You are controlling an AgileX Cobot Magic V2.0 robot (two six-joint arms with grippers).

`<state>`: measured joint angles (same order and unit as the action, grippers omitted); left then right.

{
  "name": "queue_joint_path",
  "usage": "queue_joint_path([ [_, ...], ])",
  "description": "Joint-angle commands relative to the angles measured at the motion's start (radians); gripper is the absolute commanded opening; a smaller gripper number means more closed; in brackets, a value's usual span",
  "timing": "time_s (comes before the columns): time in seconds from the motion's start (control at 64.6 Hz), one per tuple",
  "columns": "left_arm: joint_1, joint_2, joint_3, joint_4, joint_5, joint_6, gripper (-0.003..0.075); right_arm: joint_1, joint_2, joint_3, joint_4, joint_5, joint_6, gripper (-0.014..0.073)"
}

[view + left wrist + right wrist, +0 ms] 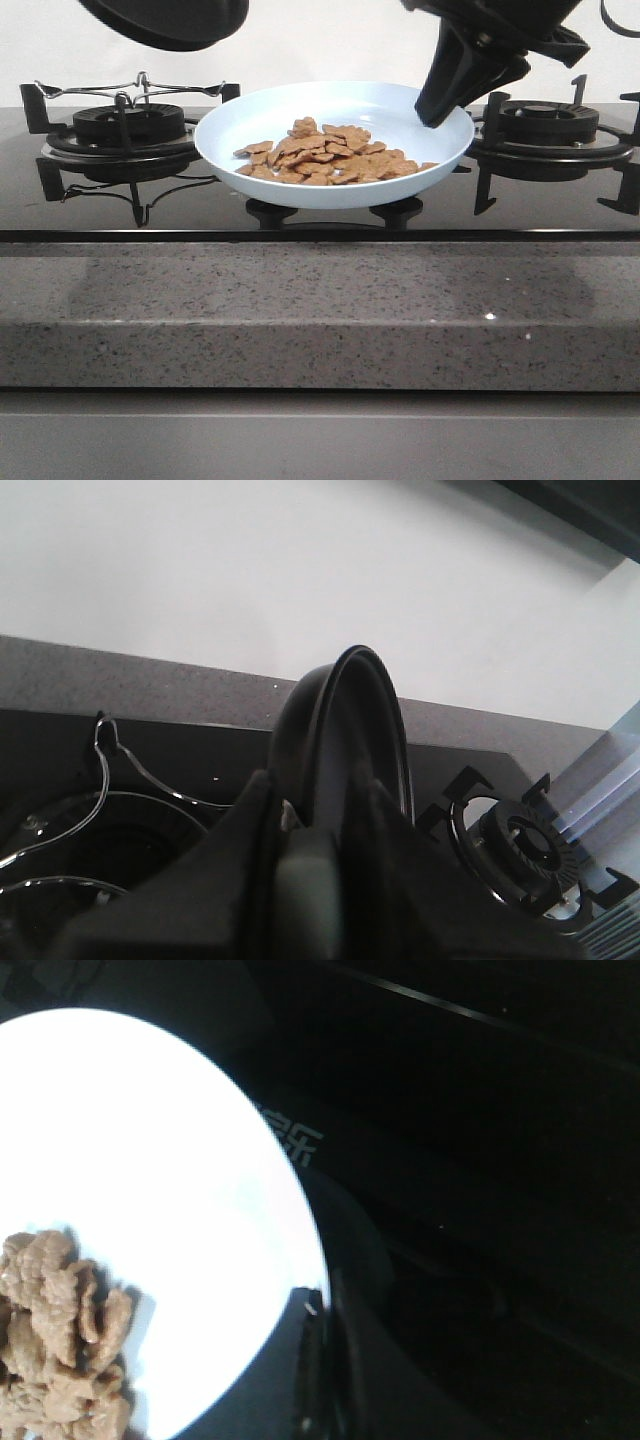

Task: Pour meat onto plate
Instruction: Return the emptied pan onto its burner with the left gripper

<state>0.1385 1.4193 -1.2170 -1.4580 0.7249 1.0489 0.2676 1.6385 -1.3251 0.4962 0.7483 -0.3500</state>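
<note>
Meat [325,152] lies heaped on the pale blue plate [420,110] between the burners — loose, light, dry-looking chips, best moved by the plate's rim. Right pincer [437,112] grips that rim; left pincer [330,865] is clamped on the black pan [345,740].

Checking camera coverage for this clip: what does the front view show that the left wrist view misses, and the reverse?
Only the front view shows the pale blue plate with the meat heaped on it, gripped at its rim by the right pincer. Only the left wrist view shows the left pincer shut on the black frying pan, held on edge. Both show the pan raised above the stove and the left burner.
</note>
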Motion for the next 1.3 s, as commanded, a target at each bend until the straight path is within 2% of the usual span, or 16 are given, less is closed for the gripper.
queue_joint_path([
  [0.0,0.038,0.019,-0.072,-0.064,0.072,-0.072,-0.0020,0.001,-0.042,-0.024,0.031,-0.037,-0.010,-0.0106],
  [0.309,0.103,0.217,-0.203,-0.076,0.144,-0.225,-0.0020,0.001,-0.042,-0.024,0.031,-0.037,-0.010,-0.0106],
  [0.557,0.120,0.323,-0.216,-0.167,0.167,-0.251,-0.0020,0.001,-0.042,-0.024,0.031,-0.037,-0.010,-0.0106],
  [0.851,0.145,0.400,-0.217,-0.168,0.178,-0.351,-0.0009,0.001,-0.042,-0.024,0.031,-0.037,-0.010,-0.0106],
  [0.928,0.152,0.410,-0.217,-0.168,0.209,-0.351,0.0035,0.001,-0.042,-0.024,0.031,-0.037,-0.010,-0.0106],
  [1.16,0.152,0.422,-0.217,-0.128,0.258,-0.351,0.0356,0.001,-0.042,-0.024,0.031,-0.037,-0.010,-0.0106],
  [1.284,0.155,0.422,-0.217,-0.126,0.258,-0.351,0.0483,0.001,-0.042,-0.024,0.031,-0.037,-0.010,-0.0106],
])
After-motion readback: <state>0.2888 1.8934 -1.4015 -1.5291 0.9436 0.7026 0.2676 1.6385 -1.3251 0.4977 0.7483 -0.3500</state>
